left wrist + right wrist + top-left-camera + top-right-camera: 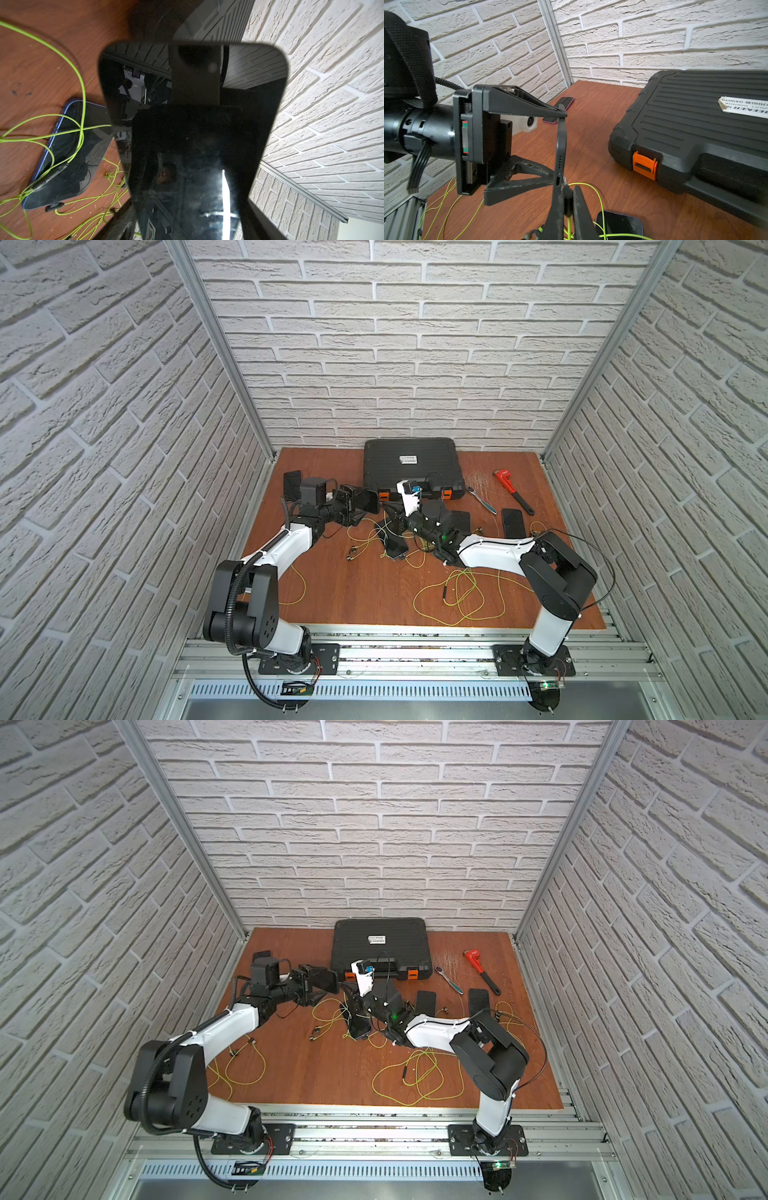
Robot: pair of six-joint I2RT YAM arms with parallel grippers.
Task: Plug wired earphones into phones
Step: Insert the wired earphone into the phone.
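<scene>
My left gripper (pixel 356 501) is shut on a black phone (pixel 369 501), gripping it across its width and holding it raised above the table. The left wrist view is filled by that phone's glossy screen (pixel 193 124). In the right wrist view the phone (pixel 560 149) is edge-on, with its port (pixel 558 179) facing my right gripper (pixel 568 192). That gripper is shut on the dark plug (pixel 568 199) of a yellow-green earphone cord (pixel 596 193). The plug's metal tip sits right beside the port. Whether it has entered, I cannot tell.
Another phone (pixel 397 547) lies under tangled cords at the centre, two more (pixel 460 520) (pixel 513 522) lie to the right, and one (pixel 292 483) is at the back left. Loose earphone loops (pixel 457 593) lie in front. A black case (pixel 411 466), ratchet (pixel 482 499) and red wrench (pixel 513 491) are behind.
</scene>
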